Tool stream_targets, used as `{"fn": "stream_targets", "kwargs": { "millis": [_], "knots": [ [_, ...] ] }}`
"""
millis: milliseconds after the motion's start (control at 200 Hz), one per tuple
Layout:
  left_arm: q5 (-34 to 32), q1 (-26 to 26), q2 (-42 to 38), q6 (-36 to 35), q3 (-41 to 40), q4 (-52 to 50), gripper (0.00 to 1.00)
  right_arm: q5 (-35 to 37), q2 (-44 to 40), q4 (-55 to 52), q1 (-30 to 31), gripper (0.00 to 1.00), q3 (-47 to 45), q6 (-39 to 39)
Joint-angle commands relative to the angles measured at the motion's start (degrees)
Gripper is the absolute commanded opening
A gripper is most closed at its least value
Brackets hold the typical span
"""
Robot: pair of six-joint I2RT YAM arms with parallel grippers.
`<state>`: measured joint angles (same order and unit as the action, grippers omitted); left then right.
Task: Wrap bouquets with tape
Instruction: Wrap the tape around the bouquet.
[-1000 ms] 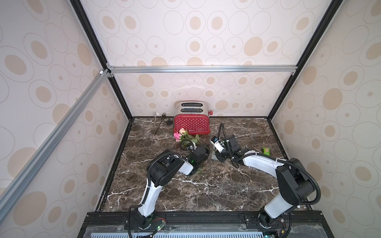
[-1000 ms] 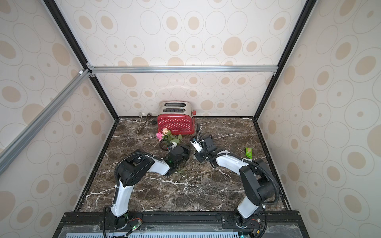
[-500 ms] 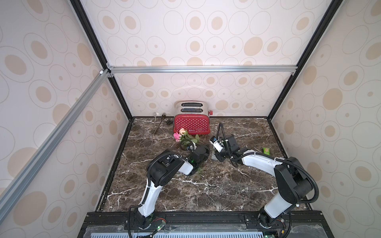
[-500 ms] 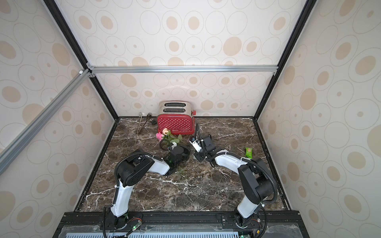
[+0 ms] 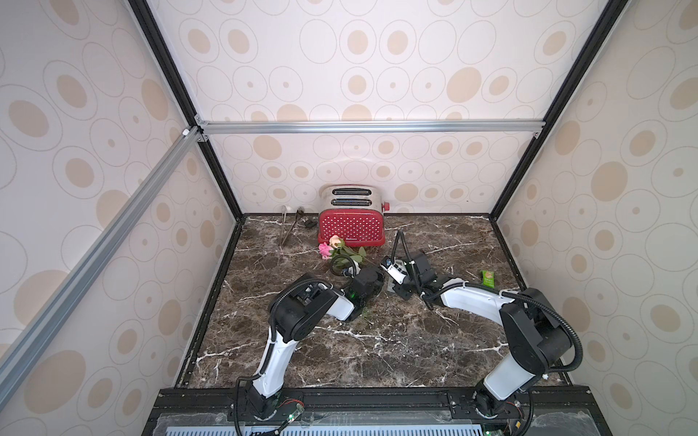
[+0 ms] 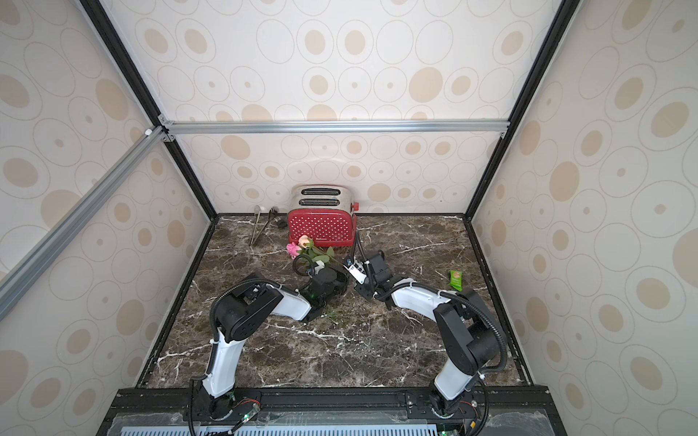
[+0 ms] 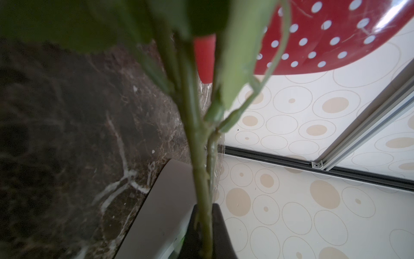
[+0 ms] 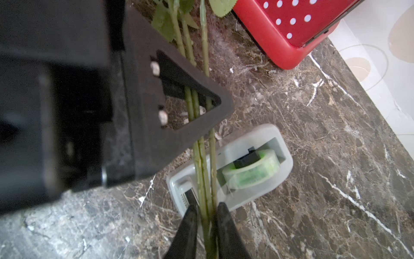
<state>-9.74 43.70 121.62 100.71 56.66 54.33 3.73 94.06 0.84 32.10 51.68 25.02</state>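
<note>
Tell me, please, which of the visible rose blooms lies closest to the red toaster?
The peach bloom: in both top views it sits right against the toaster front's lower edge, while the pink bloom lies beside it, slightly farther out on the marble.

Rear of worktop (image 5: 377, 351), against back wall: toaster (image 5: 351, 226), with utensils (image 5: 289, 228) just left of it. Directly before toaster: bouquets (image 5: 342, 251), blooms nearest it, stems running mainly right, slanting a little toward front edge. Along stems, from blooms rightward: left claw (image 7: 205, 224), then tape (image 8: 246, 166) on worktop beneath stems, then right claw (image 8: 207, 222); both claws clamped on stems. Near right edge, well apart from the rest: packet (image 5: 488, 278).
</note>
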Motion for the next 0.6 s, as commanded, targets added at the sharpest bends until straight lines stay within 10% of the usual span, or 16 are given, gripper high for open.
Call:
{"fn": "stream_targets", "kwargs": {
  "millis": [0,590],
  "knots": [
    [0.04,-0.38,-0.51,0.08,1.96,0.78,0.0,-0.04,-1.25,1.66,0.33,0.2,-1.6,2.87],
    [0.11,-0.37,-0.51,0.46,2.15,0.96,0.0,-2.05,-0.26,1.08,0.67,0.0,-0.08,2.72]
  ]
}}
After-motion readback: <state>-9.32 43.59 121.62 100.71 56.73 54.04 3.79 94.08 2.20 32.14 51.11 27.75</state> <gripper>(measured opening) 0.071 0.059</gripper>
